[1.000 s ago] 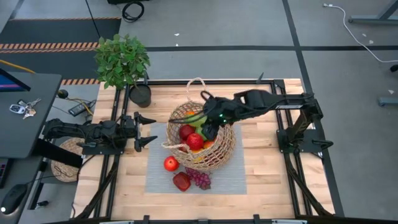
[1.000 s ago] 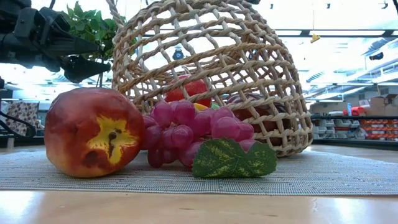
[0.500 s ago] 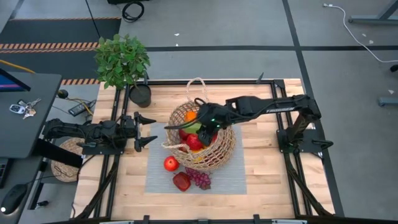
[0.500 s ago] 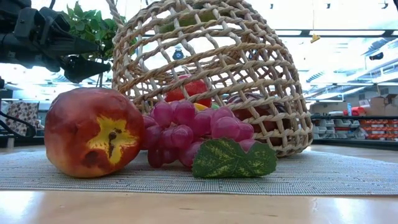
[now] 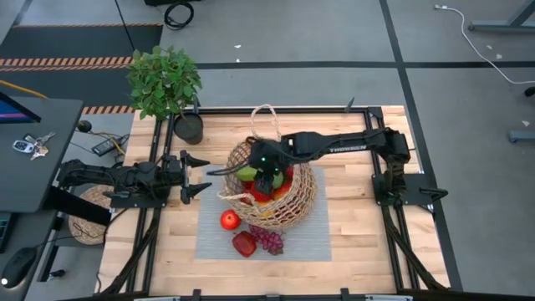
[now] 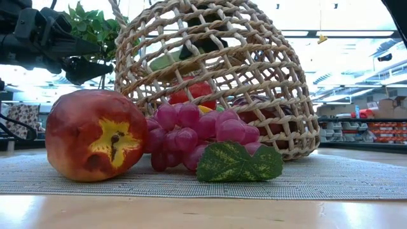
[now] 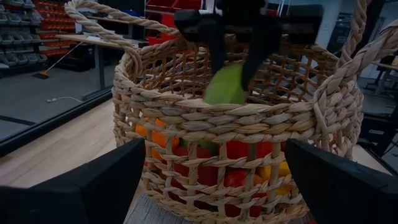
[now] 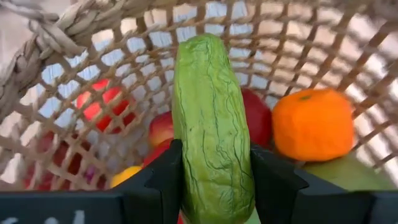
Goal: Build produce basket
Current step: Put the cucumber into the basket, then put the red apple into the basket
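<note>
The wicker basket stands on a grey mat at the table's middle, with produce inside: an orange, red apples and others. My right gripper reaches into the basket's mouth, shut on a green cucumber. Through the weave, the low view shows the cucumber high in the basket. A red apple, a dark red fruit and purple grapes lie on the mat in front of the basket. My left gripper waits open at the table's left. My right gripper pinches the cucumber's two long sides between its two fingers, near the end closest to the wrist. It comes slanting down from the table's right. The cucumber runs on ahead of the fingers, inside the basket's mouth, above the other fruit.
A potted leafy plant stands at the table's far left corner. The basket's looped handle rises on its far side. Bare wood lies right of the mat. A desk with keys stands left of the table.
My right gripper has gone down and toward the table's left, into the basket's mouth, rolling as it went. The cucumber has gone with it, from above the rim to inside the basket. The basket and the fruit on the mat have stayed put.
</note>
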Robot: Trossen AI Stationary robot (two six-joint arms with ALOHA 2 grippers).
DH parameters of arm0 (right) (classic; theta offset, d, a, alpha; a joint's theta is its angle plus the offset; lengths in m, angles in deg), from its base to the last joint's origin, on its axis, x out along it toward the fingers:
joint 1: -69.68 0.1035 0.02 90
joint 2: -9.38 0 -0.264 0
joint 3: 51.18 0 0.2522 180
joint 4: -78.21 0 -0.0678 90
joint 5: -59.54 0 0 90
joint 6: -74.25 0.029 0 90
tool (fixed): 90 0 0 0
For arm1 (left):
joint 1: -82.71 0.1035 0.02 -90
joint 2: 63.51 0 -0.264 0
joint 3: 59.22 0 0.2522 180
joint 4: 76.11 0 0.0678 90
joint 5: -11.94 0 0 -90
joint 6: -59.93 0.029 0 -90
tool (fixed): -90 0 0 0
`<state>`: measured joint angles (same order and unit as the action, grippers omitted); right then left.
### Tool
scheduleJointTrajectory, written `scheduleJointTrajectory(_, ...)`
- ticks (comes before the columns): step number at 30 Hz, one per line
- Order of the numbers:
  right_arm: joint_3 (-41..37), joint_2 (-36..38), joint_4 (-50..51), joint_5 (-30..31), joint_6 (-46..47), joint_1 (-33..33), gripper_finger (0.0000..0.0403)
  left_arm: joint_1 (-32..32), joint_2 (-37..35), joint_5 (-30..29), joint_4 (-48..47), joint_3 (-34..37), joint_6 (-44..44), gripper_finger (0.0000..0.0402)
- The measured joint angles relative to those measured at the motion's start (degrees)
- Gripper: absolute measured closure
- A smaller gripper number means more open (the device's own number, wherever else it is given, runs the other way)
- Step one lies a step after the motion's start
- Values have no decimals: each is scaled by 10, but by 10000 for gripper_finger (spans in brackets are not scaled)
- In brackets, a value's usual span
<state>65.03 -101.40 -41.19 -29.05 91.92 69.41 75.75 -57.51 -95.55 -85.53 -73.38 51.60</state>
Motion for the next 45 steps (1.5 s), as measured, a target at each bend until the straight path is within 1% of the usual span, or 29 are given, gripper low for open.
scheduleJointTrajectory(2, 1, 1, -1, 1, -24, -7, 239, 0, 0, 0, 1, 0, 0, 10)
scheduleJointTrajectory(5, 1, 6, 4, 2, -47, -11, 224, 0, 0, 0, 1, 0, 0, 10)
scheduleJointTrajectory(10, 1, 7, 5, 6, -54, -11, 172, 0, 0, 0, 1, 0, 0, 10)
scheduleJointTrajectory(13, 6, 11, 21, 19, -53, -11, 140, 0, 0, 0, 0, 0, 0, 10)
scheduleJointTrajectory(17, 54, 21, 67, 37, -53, -11, 115, 0, 0, 0, 1, 0, 0, 10)
scheduleJointTrajectory(21, 104, 53, 73, 69, -59, 13, 113, 0, 0, 0, 1, 0, 0, 10)
scheduleJointTrajectory(24, 114, 83, 44, 108, -77, 51, 117, 0, 0, 0, 1, 0, 0, 10)
scheduleJointTrajectory(30, 114, 108, 29, 244, -103, 164, 119, 0, 0, 0, 1, 0, 0, 10)
scheduleJointTrajectory(32, 114, 108, 37, 271, -104, 197, 119, 0, 0, 0, 1, 0, 0, 10)
scheduleJointTrajectory(35, 113, 108, 74, 307, -101, 236, 121, 0, 0, 0, 1, 0, 0, 10)
scheduleJointTrajectory(38, 112, 113, 117, 320, -98, 263, 124, 0, 0, 0, 1, 0, 0, 10)
scheduleJointTrajectory(40, 101, 126, 119, 323, -97, 275, 128, 0, 0, 0, 1, 0, 0, 10)
scheduleJointTrajectory(43, 65, 161, 116, 326, -94, 284, 136, 0, 0, 0, 1, 0, 0, 10)
scheduleJointTrajectory(45, 26, 191, 106, 335, -84, 286, 142, 0, 0, 0, 1, 0, 0, 10)
